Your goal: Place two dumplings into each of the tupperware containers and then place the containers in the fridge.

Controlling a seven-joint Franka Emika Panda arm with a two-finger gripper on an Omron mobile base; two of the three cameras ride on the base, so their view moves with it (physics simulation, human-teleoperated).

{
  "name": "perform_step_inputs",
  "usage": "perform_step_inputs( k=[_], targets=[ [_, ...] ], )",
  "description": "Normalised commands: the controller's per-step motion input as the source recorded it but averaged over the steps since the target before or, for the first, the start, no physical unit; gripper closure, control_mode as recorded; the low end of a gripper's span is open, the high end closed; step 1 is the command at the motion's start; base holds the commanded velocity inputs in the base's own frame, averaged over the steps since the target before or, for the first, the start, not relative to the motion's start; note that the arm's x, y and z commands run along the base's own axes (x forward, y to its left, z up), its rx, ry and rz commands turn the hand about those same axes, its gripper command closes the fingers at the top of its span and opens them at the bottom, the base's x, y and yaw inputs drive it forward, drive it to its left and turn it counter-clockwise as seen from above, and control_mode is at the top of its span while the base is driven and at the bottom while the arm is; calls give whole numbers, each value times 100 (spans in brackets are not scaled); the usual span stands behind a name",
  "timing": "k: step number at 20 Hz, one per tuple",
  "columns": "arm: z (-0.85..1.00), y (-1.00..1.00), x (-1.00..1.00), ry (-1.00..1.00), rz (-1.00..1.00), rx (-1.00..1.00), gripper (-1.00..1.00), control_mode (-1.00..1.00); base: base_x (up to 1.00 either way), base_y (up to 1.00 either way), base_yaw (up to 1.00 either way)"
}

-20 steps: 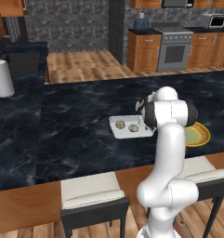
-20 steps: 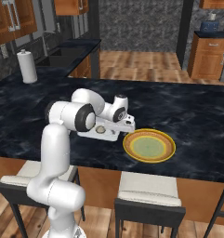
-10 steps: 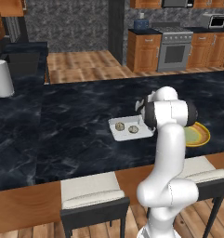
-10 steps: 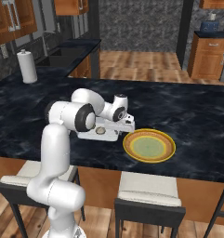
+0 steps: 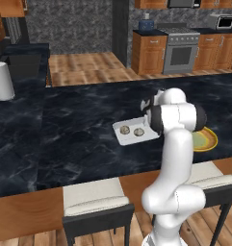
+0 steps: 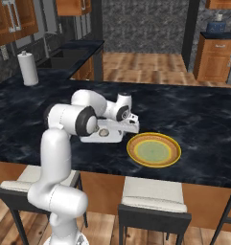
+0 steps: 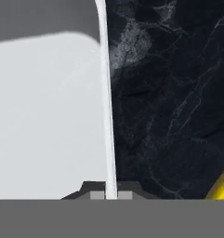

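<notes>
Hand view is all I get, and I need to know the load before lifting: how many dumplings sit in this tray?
Observer: Two dumplings lie side by side in the tray.
Operator: Which part of it have I gripped?
Observer: The gripper is shut on the rim at the tray's end nearest the plate.
Operator: Anything on that plate?
Observer: It looks bare, and it stands apart from the tray.

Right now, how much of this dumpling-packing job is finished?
One tupperware container on the counter already holds two dumplings. The hand is shut on that container's rim, apparently to lift it. I can't spot a second container or the fridge, so filling that one and storing both seem still ahead.
</notes>
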Motion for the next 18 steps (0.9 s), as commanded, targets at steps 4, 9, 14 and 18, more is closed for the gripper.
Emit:
perform_step_inputs(
  k=[4,9,14,18],
  targets=[
    [100,3,-30,2,-9,0,100,-100,0,0,0],
    [100,6,-53,0,-5,0,100,-100,0,0,0],
    [100,6,-90,0,-22,0,100,-100,0,0,0],
    [82,21,-89,0,-32,0,100,-100,0,0,0]
  ],
)
